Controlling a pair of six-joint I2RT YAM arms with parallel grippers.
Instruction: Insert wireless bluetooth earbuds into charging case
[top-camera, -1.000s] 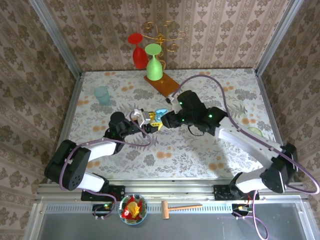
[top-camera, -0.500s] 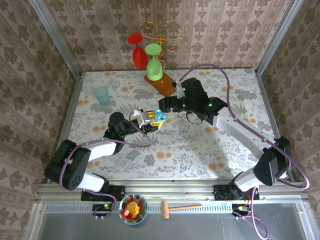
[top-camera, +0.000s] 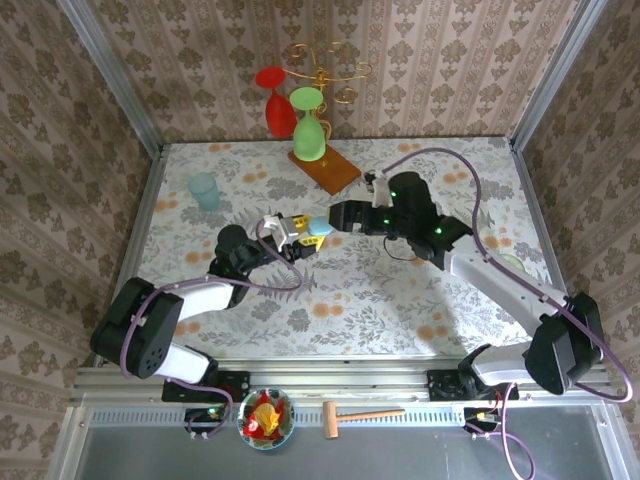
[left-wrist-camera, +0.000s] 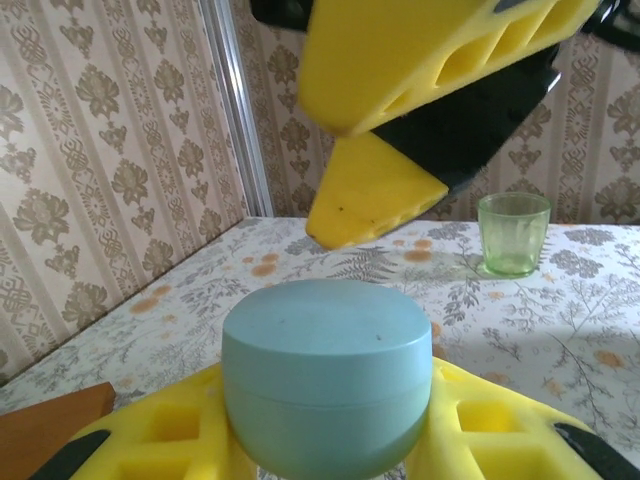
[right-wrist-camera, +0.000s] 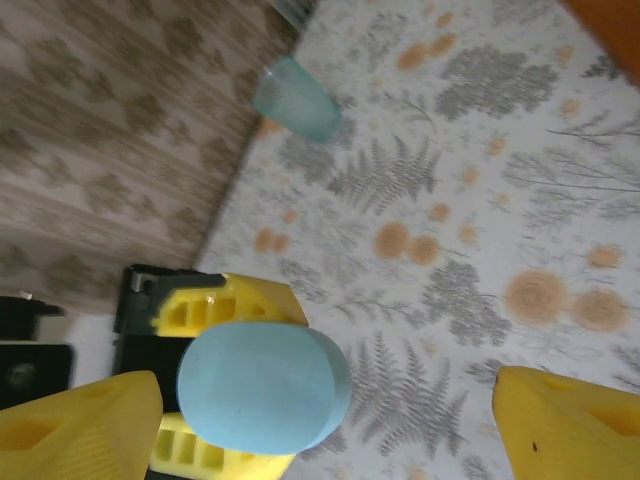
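Floral tabletop below, your left claw pinches the closed blue case aloft, presumably so your right claw, spread wide just beside it, can reach its lid.

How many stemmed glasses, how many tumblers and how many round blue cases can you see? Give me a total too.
Stemmed glasses: 2, the red glass and the green glass
Tumblers: 2
Round blue case: 1
Total: 5
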